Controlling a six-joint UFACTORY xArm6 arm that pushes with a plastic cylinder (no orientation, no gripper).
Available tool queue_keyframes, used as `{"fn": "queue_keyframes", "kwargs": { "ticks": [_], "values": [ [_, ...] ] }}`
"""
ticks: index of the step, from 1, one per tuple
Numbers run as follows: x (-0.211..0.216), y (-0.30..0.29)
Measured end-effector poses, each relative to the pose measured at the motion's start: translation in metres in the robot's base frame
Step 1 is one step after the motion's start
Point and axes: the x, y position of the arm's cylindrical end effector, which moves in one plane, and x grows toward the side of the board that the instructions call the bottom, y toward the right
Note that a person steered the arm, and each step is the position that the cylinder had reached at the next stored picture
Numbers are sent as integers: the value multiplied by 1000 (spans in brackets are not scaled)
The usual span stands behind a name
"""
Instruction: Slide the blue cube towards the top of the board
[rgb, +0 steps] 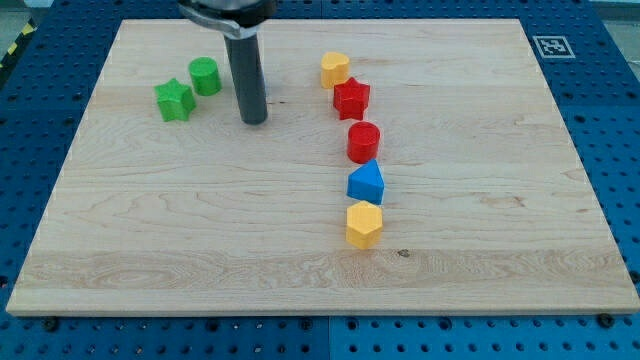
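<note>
The blue cube (366, 184) sits at the upper left of the board, mostly hidden behind my arm. My tip (254, 120) rests on the board at the upper left, just in front of the blue cube, apart from every other block. It stands just right of the green cylinder (205, 76) and the green star (174, 100).
A yellow block (335, 69) and a red star (351, 98) lie above the red cylinder, forming a column with the blue triangle. The wooden board (120, 240) lies on a blue perforated table. A marker tag (552, 46) sits at the top right corner.
</note>
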Motion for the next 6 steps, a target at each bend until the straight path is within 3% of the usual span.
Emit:
{"fn": "queue_keyframes", "kwargs": {
  "ticks": [2,6],
  "values": [
    [-41,0],
    [-91,-57]
  ]
}}
